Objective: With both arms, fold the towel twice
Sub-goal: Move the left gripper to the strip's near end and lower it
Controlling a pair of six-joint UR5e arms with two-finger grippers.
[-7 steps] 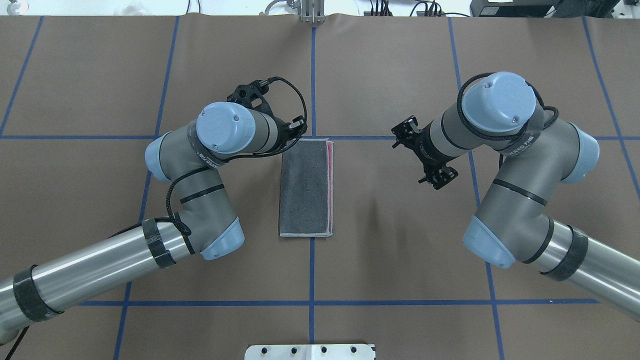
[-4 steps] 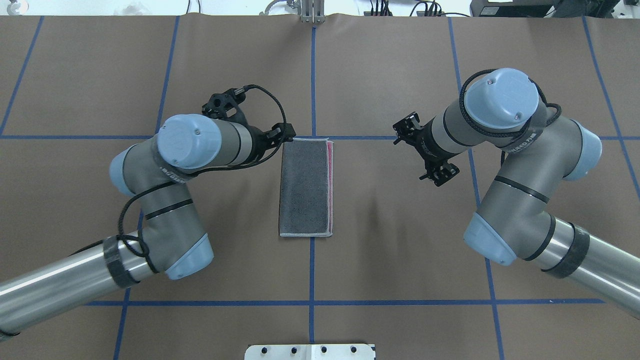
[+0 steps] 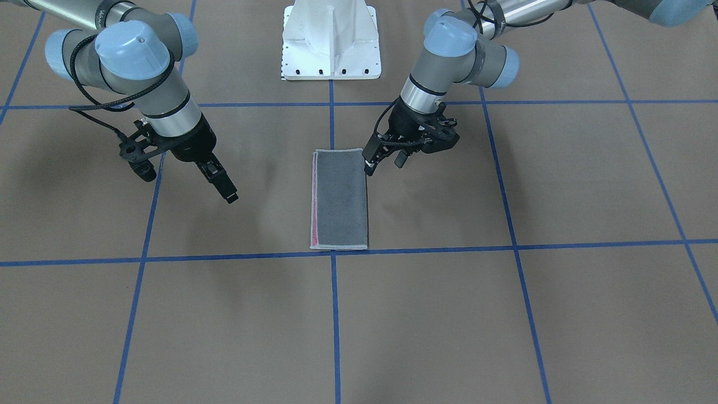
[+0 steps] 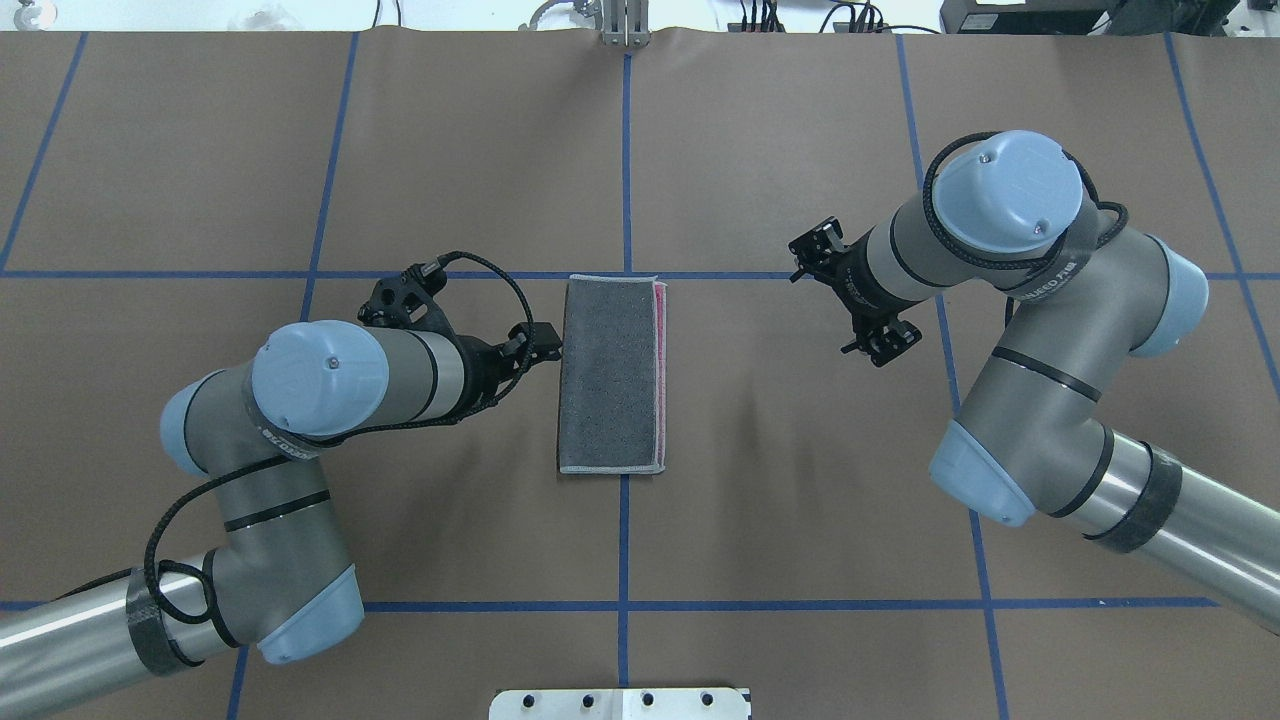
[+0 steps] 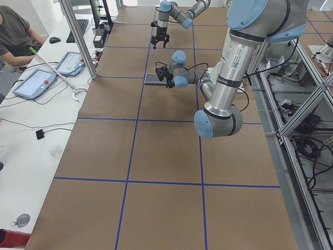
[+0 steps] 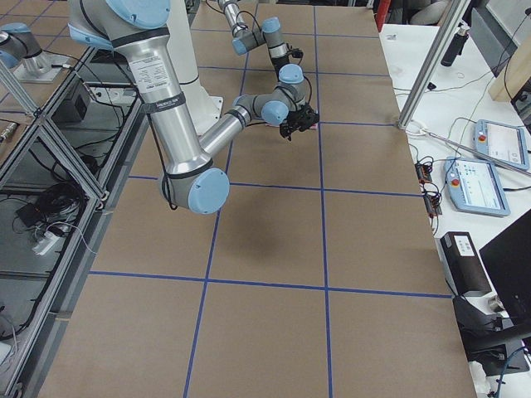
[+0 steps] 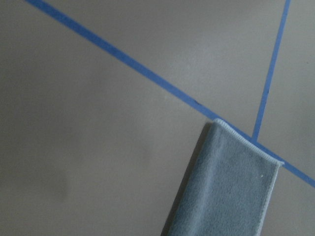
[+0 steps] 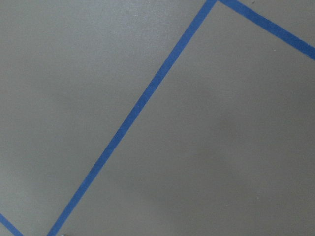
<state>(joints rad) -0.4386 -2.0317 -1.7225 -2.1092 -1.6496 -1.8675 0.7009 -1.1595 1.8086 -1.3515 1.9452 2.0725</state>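
The towel (image 4: 612, 375) lies flat at the table's middle, folded into a narrow strip. Its grey face is up and a pink edge shows along its right side. In the front-facing view it is also at the middle (image 3: 339, 199). My left gripper (image 4: 545, 345) hangs low just beside the towel's left long edge, near its far half, and looks open and empty (image 3: 370, 165). The left wrist view shows two towel corners (image 7: 231, 187) and no fingers. My right gripper (image 4: 880, 343) hovers well to the towel's right, apart from it. It is open.
Blue tape lines (image 4: 625, 150) cross the brown table cover in a grid. The white pedestal base (image 3: 331, 45) stands at the robot's side of the table. A seated person (image 5: 15, 31) and tablets are off the table's far edge.
My left arm has swung back toward the robot, moving its gripper from the towel's far left corner down along the left edge. The right arm has barely shifted. The towel has not moved.
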